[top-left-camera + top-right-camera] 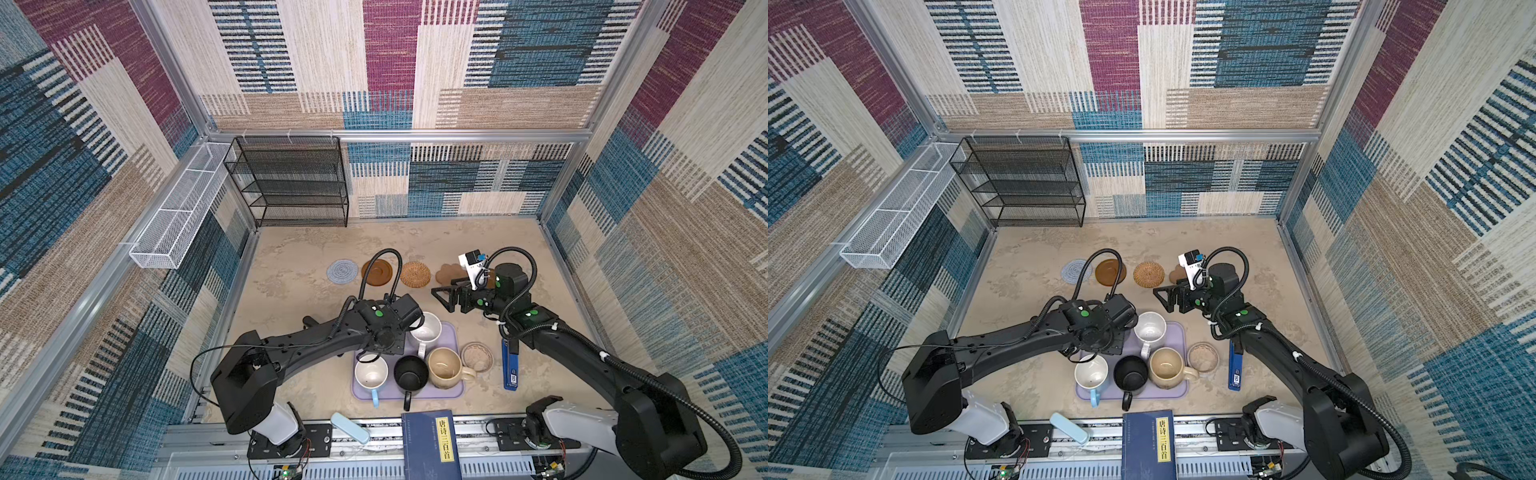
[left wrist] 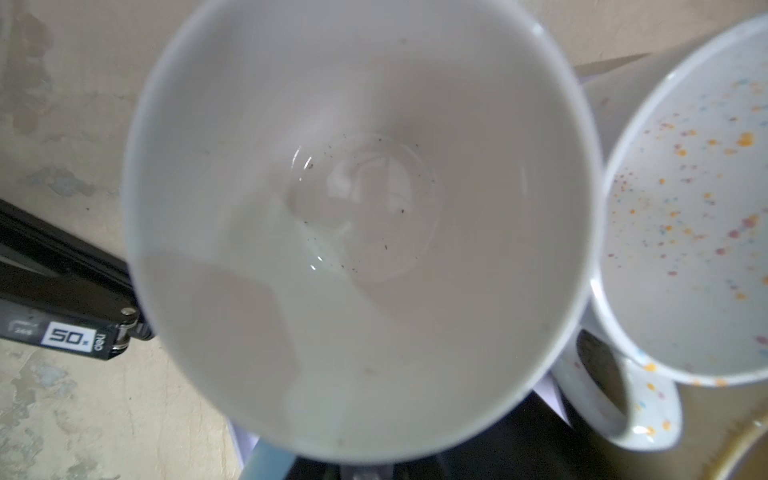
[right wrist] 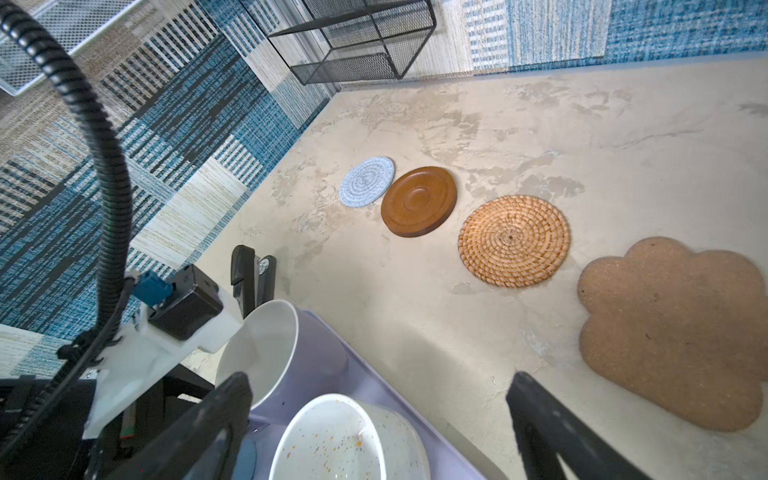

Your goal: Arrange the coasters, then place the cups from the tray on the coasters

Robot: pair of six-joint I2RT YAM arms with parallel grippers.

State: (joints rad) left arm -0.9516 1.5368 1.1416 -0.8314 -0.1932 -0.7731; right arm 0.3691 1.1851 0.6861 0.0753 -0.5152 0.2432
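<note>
Five coasters (image 3: pixel 514 241) lie in a row; four mugs (image 1: pixel 444 365) stand upright on the lilac tray (image 1: pixel 451 338).

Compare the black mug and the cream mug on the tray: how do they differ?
Colour: the black mug is matte dark inside and out; the cream mug is beige, tan inside. Handle: the black mug's points toward the near edge, overhanging the rim of the tray; the cream mug's points right, toward the small dish. Both stand upright, side by side on the tray, and no end effector holds either.
</note>
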